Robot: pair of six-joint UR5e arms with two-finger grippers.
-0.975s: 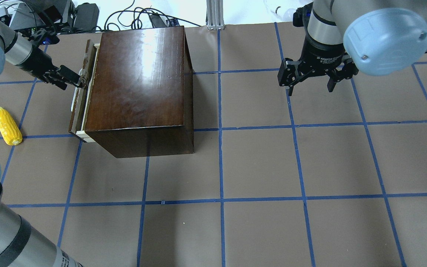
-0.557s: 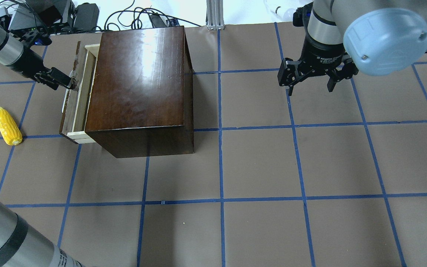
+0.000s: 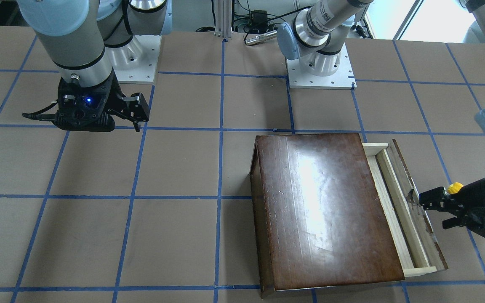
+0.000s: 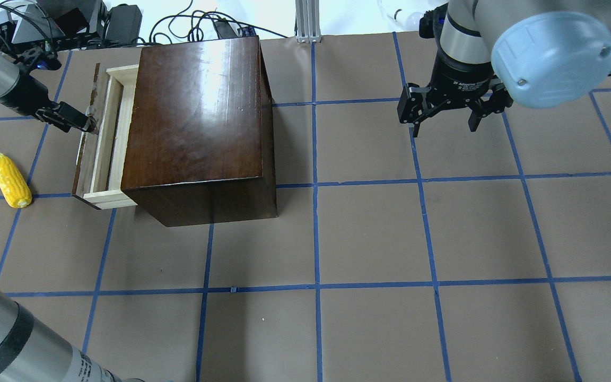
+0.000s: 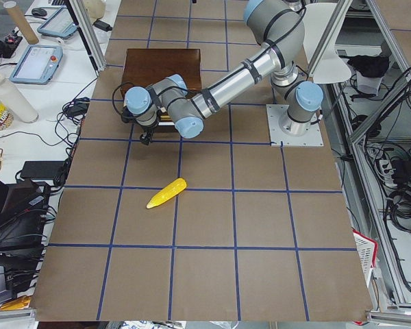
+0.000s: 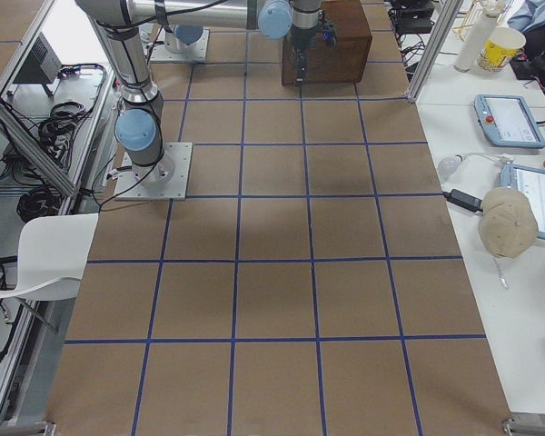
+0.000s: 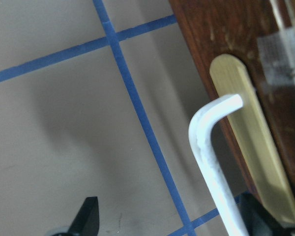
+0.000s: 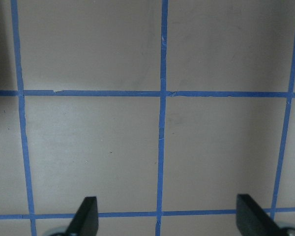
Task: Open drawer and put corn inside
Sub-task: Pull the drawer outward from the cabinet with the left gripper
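The glossy dark-brown box (image 4: 194, 116) stands at the table's far left. Its drawer (image 4: 105, 139) of pale wood is partly slid out, its dark front panel (image 4: 84, 159) leading. It also shows in the front view (image 3: 398, 206). My left gripper (image 4: 88, 125) is at the panel's white handle (image 7: 206, 142). The left wrist view shows the jaws wide apart with the handle hooked against one finger (image 7: 265, 221). The yellow corn (image 4: 12, 180) lies on the table left of the drawer, apart from it. My right gripper (image 4: 444, 129) hovers open and empty at the far right.
Brown table cover with blue tape grid (image 4: 316, 286). Cables and electronics (image 4: 72, 21) lie beyond the far edge behind the box. In the left side view the corn (image 5: 166, 193) lies about one grid square from the box (image 5: 161, 65).
My left gripper has moved left, and the drawer has slid further out of the box with it. The corn and the right arm have not moved.
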